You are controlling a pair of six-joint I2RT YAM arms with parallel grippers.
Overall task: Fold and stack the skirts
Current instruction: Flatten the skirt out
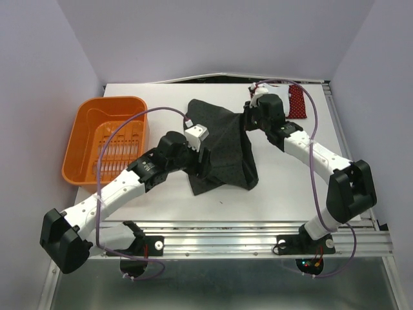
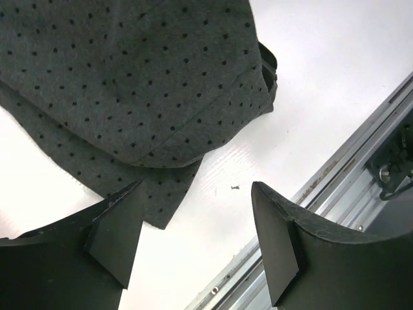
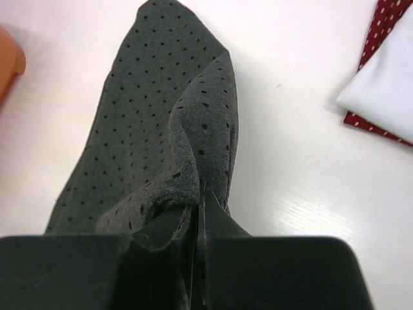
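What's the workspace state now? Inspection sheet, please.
surface: white table, one tiny dark speck near the front edge.
job's things: dark grey skirt crumpled mid-table, one edge lifted; white skirt lying on red dotted skirt, far right.
clutter: orange basket at left.
grippers: left gripper open by the grey skirt's near corner, holding nothing; right gripper shut on the grey skirt.
cables: purple cables loop along both arms, one arcing over the basket.
surroundings: pale walls; aluminium rail at the near edge.
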